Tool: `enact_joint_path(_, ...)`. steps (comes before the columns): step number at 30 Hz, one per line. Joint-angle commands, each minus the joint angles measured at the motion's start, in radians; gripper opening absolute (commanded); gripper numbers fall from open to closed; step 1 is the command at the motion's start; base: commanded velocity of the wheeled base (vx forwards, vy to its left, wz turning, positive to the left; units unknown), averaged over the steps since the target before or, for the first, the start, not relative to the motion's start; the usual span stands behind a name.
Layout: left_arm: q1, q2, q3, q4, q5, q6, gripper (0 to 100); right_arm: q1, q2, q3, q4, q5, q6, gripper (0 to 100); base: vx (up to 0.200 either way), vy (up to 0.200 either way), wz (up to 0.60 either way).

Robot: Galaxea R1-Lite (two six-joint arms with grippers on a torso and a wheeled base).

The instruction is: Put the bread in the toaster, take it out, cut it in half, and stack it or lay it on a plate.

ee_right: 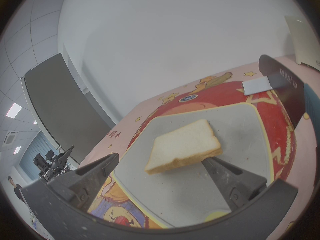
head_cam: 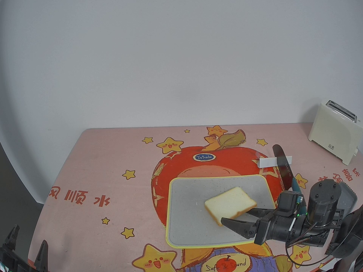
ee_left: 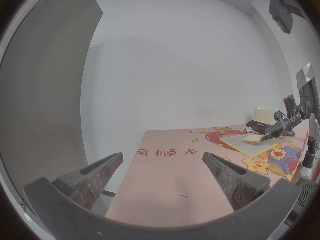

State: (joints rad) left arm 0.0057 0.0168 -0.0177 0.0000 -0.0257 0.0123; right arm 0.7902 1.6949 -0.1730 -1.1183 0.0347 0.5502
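Observation:
A slice of white bread (head_cam: 230, 204) (ee_right: 183, 146) lies on the grey, yellow-rimmed cutting board (head_cam: 189, 216) (ee_right: 240, 130), tipped up slightly. My right gripper (head_cam: 235, 215) (ee_right: 159, 160) is open at the board's near right; one finger (ee_right: 233, 179) sits under the bread's edge and the other is clear of it. The cream toaster (head_cam: 336, 131) stands at the table's far right corner. A black-bladed knife (head_cam: 283, 165) with a teal handle lies to the right of the board. My left gripper (head_cam: 26, 246) (ee_left: 163, 157) is open with nothing in it, by the table's near left corner.
A white paper slip (head_cam: 275, 161) lies under the knife blade. A dark grey tray (head_cam: 349, 197) sits behind my right arm near the right edge. The left half of the pink table (head_cam: 98, 170) holds nothing.

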Motion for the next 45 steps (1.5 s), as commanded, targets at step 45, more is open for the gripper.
enact_joint_path(45, 0.000, -0.012, 0.018, 0.000, 0.000, 0.000, 100, -0.002, -0.020, -0.022, 0.026, -0.010, 0.056, 100, 0.000, 0.000, 0.00)
